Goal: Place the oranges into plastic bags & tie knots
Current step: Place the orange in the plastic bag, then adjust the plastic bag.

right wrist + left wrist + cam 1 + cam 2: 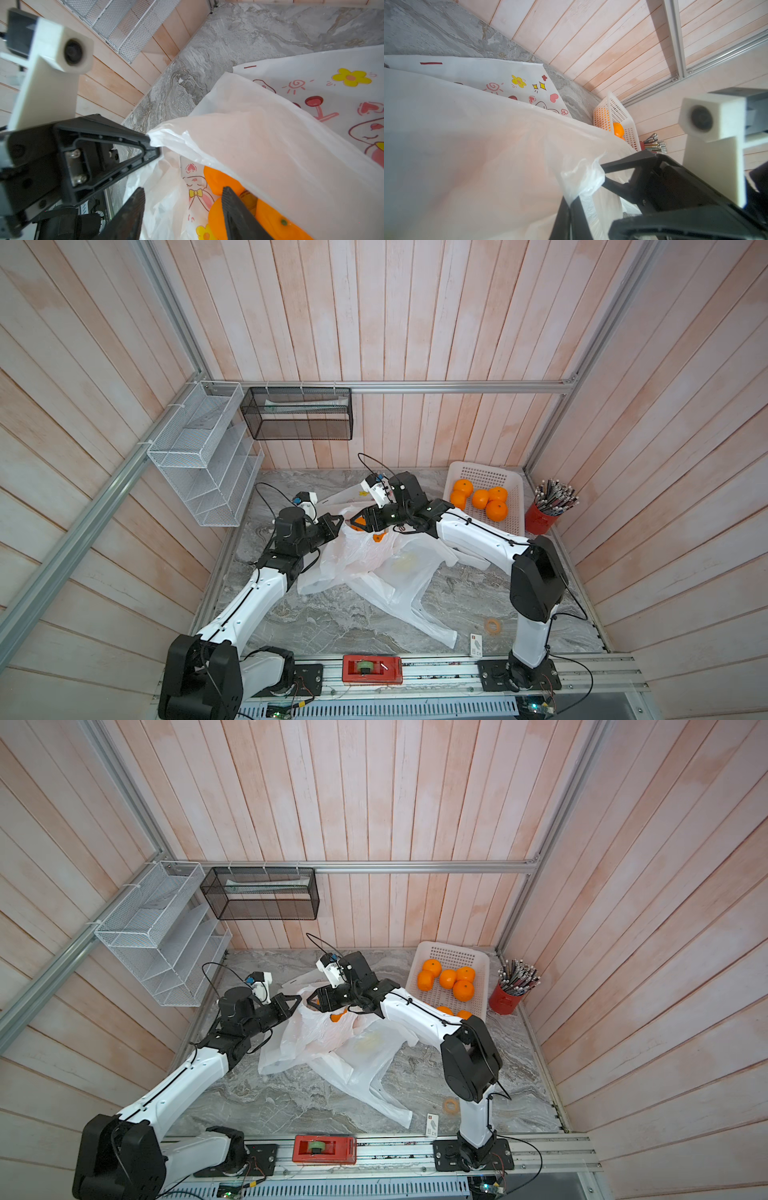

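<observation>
A translucent plastic bag (361, 556) (307, 1031) lies mid-table with its mouth raised. My left gripper (340, 522) (570, 202) is shut on a bunched piece of the bag's rim (166, 135). My right gripper (353, 523) (182, 189) hangs open at the bag's mouth, with loose film between its jaws. Inside the bag (270, 145) lie oranges (220, 180) (377, 537). More oranges (480, 498) (448, 978) sit in the white basket (515, 489). A second bag (407, 597) lies flat towards the front. A printed bag (508, 74) lies behind. No knots show.
A red cup of pencils (544, 514) stands right of the basket. On the front rail sits a red tape dispenser (372, 670). A tape ring (493, 626) and a small card (476, 645) lie front right. A white wire shelf (199, 456) and a black mesh basket (297, 414) hang on the walls.
</observation>
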Robot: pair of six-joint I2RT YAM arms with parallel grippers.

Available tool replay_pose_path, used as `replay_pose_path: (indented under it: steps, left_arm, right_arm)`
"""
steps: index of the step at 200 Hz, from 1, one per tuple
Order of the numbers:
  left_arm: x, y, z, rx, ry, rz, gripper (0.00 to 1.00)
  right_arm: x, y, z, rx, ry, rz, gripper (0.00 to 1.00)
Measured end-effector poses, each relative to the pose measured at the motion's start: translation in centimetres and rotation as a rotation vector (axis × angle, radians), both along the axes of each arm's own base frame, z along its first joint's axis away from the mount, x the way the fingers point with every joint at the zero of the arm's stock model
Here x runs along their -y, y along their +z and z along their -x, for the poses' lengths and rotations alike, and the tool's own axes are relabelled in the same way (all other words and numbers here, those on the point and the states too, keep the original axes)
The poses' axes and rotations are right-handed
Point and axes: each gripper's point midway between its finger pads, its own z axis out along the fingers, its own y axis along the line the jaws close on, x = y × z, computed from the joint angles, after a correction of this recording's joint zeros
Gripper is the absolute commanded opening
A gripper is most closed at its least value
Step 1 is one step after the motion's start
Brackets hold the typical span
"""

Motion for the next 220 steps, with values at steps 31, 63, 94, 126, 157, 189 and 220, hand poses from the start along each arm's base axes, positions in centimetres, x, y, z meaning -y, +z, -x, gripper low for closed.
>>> replay_pose_path:
  steps: [31, 63, 94, 126, 157, 189, 220]
  left_arm:
    - [0.5, -0.5, 0.1, -0.002, -0.032, 0.006, 0.00]
    - [0.8, -0.4, 0.1, 0.009, -0.052, 0.007, 0.00]
    - [0.9, -0.3, 0.2, 0.020, -0.065, 0.003, 0.00]
    - [1.3, -0.3, 0.2, 0.034, -0.093, 0.003, 0.00]
    - [1.7, 0.1, 0.3, 0.061, -0.118, 0.002, 0.00]
    - [2.2, 0.2, 0.4, 0.077, -0.140, -0.006, 0.00]
    - [2.7, -0.1, 0.4, 0.080, -0.155, -0.016, 0.00]
  right_arm:
    - [0.1, 2.0, 0.5, 0.019, 0.011, -0.042, 0.56]
    - [1.8, 4.8, 0.7, 0.087, -0.018, -0.050, 0.72]
    - [7.6, 8.7, -0.1, 0.163, -0.138, -0.078, 0.84]
    - [15.7, 8.1, -3.0, 0.146, -0.326, -0.078, 0.91]
    - [20.5, 1.9, -4.2, -0.023, -0.440, -0.041, 0.91]
    - [20.8, -1.8, -3.7, -0.150, -0.440, -0.041, 0.83]
    - [19.7, -2.0, -4.4, -0.177, -0.412, -0.095, 0.73]
